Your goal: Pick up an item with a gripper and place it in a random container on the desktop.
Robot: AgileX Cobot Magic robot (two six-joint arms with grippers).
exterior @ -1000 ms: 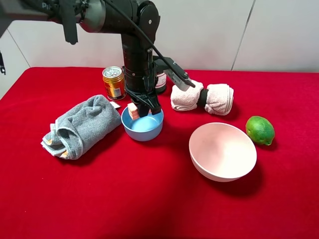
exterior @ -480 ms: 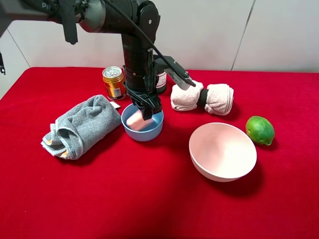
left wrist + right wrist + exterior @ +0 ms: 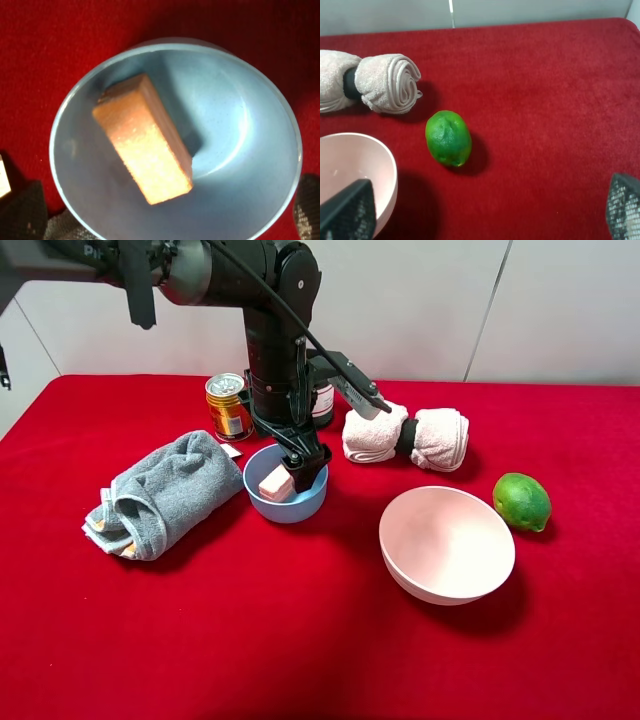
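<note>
Up front on the red desk [image 3: 300,650] sits the pink bowl [image 3: 447,540], with the lime [image 3: 522,501] off to its right and the grey towel [image 3: 160,495] bundled on the left, and none of them is in play. The right gripper [image 3: 485,212] looks down over the lime, jaws spread wide and holding nothing. Now to the middle, where the action is: the block [image 3: 276,483] lies inside the blue bowl [image 3: 300,506], leaning at a slant against the bowl's inner wall, pale face up. The left gripper [image 3: 305,462] hangs right over it, and the wrist view shows its fingertips [image 3: 22,215] parted well out to either side, touching neither the block nor, as far as can be seen, the rim. So the drop looks done, and the job now is a clean exit. Best bet: keep the jaws spread, rise straight up until the tips clear the rim, and only then swing away. Any sideways drift while low could nudge this light bowl or tip the leaning block. Behind the bowl stand the rolled towel [image 3: 405,437] and the can [image 3: 228,405], both near the arm, so go up first, not back.
</note>
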